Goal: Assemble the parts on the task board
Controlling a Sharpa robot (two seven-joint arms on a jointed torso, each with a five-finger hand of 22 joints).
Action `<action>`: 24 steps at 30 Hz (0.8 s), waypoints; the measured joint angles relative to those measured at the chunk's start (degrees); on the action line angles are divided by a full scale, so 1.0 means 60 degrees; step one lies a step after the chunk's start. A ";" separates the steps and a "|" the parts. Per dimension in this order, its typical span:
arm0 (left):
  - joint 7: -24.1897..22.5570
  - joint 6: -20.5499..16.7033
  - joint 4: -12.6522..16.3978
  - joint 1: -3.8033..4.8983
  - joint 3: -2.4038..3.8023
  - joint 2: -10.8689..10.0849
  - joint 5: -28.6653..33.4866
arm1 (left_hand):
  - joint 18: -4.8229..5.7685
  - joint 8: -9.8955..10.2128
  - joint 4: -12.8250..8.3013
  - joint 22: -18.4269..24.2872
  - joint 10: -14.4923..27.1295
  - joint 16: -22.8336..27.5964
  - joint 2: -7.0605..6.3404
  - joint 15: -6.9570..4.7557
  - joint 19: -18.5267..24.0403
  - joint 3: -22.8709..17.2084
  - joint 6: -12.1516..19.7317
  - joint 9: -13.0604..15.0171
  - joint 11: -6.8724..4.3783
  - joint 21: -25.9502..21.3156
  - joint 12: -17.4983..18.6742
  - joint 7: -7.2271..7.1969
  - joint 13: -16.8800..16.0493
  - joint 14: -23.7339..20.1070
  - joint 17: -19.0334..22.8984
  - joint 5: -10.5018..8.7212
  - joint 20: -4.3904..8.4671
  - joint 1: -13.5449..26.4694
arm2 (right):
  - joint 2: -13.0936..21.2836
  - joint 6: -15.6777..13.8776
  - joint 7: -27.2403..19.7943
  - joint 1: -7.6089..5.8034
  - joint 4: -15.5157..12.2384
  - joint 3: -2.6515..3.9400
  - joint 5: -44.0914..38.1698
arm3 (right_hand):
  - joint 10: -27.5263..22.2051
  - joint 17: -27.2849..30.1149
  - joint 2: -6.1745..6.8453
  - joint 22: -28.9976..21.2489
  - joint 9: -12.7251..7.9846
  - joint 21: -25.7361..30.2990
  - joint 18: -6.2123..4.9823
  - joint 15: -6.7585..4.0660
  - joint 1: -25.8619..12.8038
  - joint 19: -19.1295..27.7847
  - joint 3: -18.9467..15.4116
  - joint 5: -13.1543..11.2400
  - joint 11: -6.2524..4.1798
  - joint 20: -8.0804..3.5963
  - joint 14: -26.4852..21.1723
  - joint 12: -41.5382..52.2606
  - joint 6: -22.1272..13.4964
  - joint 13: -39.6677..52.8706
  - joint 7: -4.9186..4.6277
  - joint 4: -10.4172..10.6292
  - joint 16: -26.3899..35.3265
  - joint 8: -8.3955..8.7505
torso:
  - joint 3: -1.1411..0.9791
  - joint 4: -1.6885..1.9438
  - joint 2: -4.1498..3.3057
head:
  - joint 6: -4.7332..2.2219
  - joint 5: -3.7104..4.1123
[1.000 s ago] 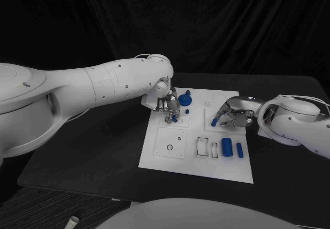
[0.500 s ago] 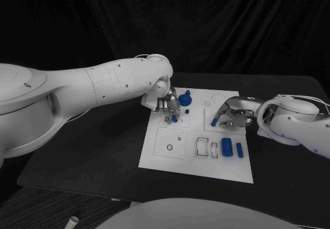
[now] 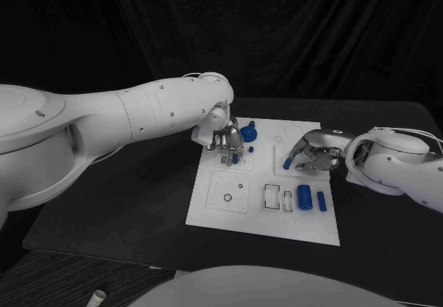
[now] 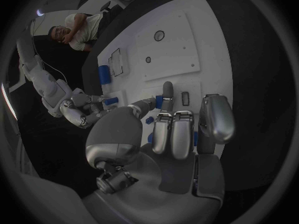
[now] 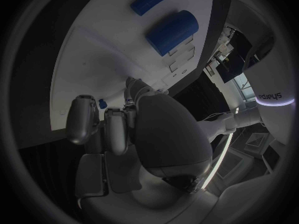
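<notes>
The white task board (image 3: 240, 211) lies in the middle of the black table. My left hand (image 3: 225, 137) hovers over the board's far left part and pinches a small blue peg (image 4: 159, 102) between thumb and finger, close to a blue gear-shaped part (image 3: 249, 132). My right hand (image 3: 314, 157) hovers over the board's right side, fingers curled, gripping a short blue peg (image 3: 287, 164) at its fingertips; the left wrist view shows this same short blue peg (image 4: 111, 101). Two blue cylinders (image 3: 304, 197) (image 3: 321, 201) lie side by side near the board's right front.
A square plate with a ring and a small hole (image 3: 229, 192) sits on the board's front left, with rectangular slots (image 3: 273, 197) beside it. Another small blue piece (image 3: 250, 149) lies near the left hand. Bare black table (image 3: 120, 204) surrounds the board.
My left hand has shifted slightly over the board with its small peg. The right hand has stayed where it was.
</notes>
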State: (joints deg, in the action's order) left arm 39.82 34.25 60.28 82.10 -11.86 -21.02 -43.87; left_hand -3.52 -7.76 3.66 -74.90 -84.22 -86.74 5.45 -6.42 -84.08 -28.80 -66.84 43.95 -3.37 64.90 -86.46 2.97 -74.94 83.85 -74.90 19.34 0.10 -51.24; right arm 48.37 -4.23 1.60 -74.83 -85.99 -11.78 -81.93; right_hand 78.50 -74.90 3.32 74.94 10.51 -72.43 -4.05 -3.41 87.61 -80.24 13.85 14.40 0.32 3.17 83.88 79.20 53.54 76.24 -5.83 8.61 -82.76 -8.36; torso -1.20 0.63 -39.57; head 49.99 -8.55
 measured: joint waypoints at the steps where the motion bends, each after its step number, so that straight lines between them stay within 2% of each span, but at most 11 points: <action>1: 0.0001 -0.0006 -0.0003 -0.0002 0.0000 0.0000 0.0002 | 0.0000 0.0030 -0.0328 0.0000 -0.0001 0.0000 -0.0048 0.0000 0.0000 -0.0232 0.0000 0.0010 0.0001 -0.0056 0.0033 0.0000 -0.0001 0.0000 0.0000 -0.0150 0.0000 0.0049 | 0.0002 0.0000 0.0000 0.0000 -0.0001 0.0000 0.0000 | 0.0000 0.0000 0.0000 0.0000 0.0000 0.0000 0.0000 0.0000 0.0000 0.0000 0.0000 0.0000 0.0000 0.0000 0.0000 -0.0001 0.0000 0.0000 0.0000 0.0000 0.0000 0.0000 | 0.0000 0.0000 0.0000 | 0.0000 0.0007; 10: 0.0001 -0.0041 -0.0036 -0.0023 -0.0002 0.0006 0.0025 | 0.0001 0.0107 -0.0523 0.0000 -0.0003 0.0038 -0.0200 0.0000 0.0034 -0.0127 0.0036 0.0030 0.0003 -0.0187 0.0040 -0.0036 0.0000 0.0000 0.0000 -0.0739 -0.0033 -0.0009 | 0.0009 0.0000 0.0002 0.0000 -0.0008 0.0000 0.0000 | -0.0033 0.0000 0.0001 -0.0001 -0.0011 0.0038 0.0001 0.0000 -0.0001 0.0035 0.0000 0.0000 -0.0033 0.0035 0.0000 -0.0004 0.0000 0.0000 0.0000 0.0000 0.0000 0.0000 | 0.0000 0.0005 0.0004 | 0.0000 0.0035; 13: 0.0002 -0.0041 -0.0042 -0.0040 -0.0012 0.0006 0.0028 | 0.0002 0.0115 -0.0426 0.0000 -0.0003 0.0073 -0.0229 0.0000 0.0033 0.0021 0.0034 0.0030 0.0003 -0.0229 0.0040 -0.0038 0.0000 0.0000 0.0000 -0.0902 -0.0033 0.0019 | 0.0010 0.0000 0.0002 0.0000 -0.0009 0.0000 0.0000 | -0.0033 0.0000 0.0001 -0.0002 -0.0011 0.0038 0.0002 0.0000 -0.0001 0.0035 0.0000 0.0000 -0.0033 0.0035 0.0000 -0.0007 0.0000 0.0000 0.0000 0.0000 0.0000 0.0000 | 0.0004 0.0005 0.0005 | 0.0000 0.0035; 17: 0.0005 -0.0040 -0.0050 -0.0051 -0.0014 0.0000 0.0039 | 0.0001 0.0138 -0.0412 0.0000 -0.0004 0.0073 -0.0230 0.0000 0.0033 0.0036 -0.0021 0.0030 0.0004 -0.0246 0.0040 -0.0093 -0.0001 0.0000 0.0000 -0.0903 -0.0033 0.0019 | 0.0017 0.0000 0.0001 0.0000 -0.0011 0.0000 0.0000 | -0.0033 0.0000 0.0002 -0.0002 -0.0010 0.0038 0.0002 0.0000 -0.0001 0.0035 0.0000 -0.0001 -0.0034 0.0035 0.0000 -0.0026 0.0000 0.0000 0.0000 0.0000 0.0000 0.0000 | 0.0005 0.0008 0.0006 | 0.0000 0.0045; 20: 0.0005 -0.0040 -0.0054 -0.0058 -0.0015 -0.0008 0.0046 | 0.0001 0.0139 -0.0395 0.0000 -0.0004 0.0073 -0.0279 0.0000 0.0034 0.0155 -0.0035 0.0060 0.0005 -0.0283 0.0040 -0.0107 0.0000 0.0000 0.0000 -0.1025 -0.0033 -0.0030 | 0.0026 0.0000 0.0001 0.0000 -0.0013 0.0000 0.0000 | -0.0033 0.0000 0.0002 -0.0002 -0.0010 0.0038 0.0002 0.0000 -0.0002 0.0035 0.0000 -0.0001 -0.0033 0.0035 0.0000 -0.0036 0.0000 0.0000 0.0000 0.0000 0.0000 0.0000 | 0.0005 0.0010 0.0007 | 0.0000 0.0046; 24: 0.0007 -0.0040 -0.0058 -0.0079 -0.0026 -0.0018 0.0048 | 0.0002 0.0150 -0.0207 0.0000 -0.0004 0.0073 -0.0301 -0.0001 0.0033 0.0500 -0.0186 0.0111 0.0004 -0.0299 0.0039 -0.0326 0.0000 -0.0001 0.0000 -0.1368 -0.0033 -0.0037 | 0.0026 0.0000 0.0000 0.0000 -0.0013 0.0000 0.0000 | -0.0033 0.0000 0.0002 -0.0003 -0.0010 0.0038 0.0003 0.0000 -0.0002 0.0035 -0.0001 -0.0001 -0.0033 0.0035 0.0000 -0.0041 0.0000 0.0000 0.0000 0.0000 0.0000 0.0000 | 0.0005 0.0016 0.0007 | 0.0000 0.0047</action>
State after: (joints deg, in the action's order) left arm 39.86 34.01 59.93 81.63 -12.02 -21.13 -43.58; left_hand -3.51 -6.86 2.42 -74.90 -84.25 -86.30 3.64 -6.42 -83.88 -25.80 -67.96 44.61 -3.35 63.11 -86.22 1.02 -74.94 83.85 -74.90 11.13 -0.10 -51.46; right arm 48.53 -4.24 1.60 -74.83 -86.06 -11.78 -81.93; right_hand 78.30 -74.90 3.33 74.93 10.45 -72.20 -4.03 -3.41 87.60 -80.03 13.85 14.40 0.11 3.38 83.88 78.96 53.54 76.24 -5.83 8.61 -82.76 -8.36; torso -1.18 0.73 -39.53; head 49.99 -8.27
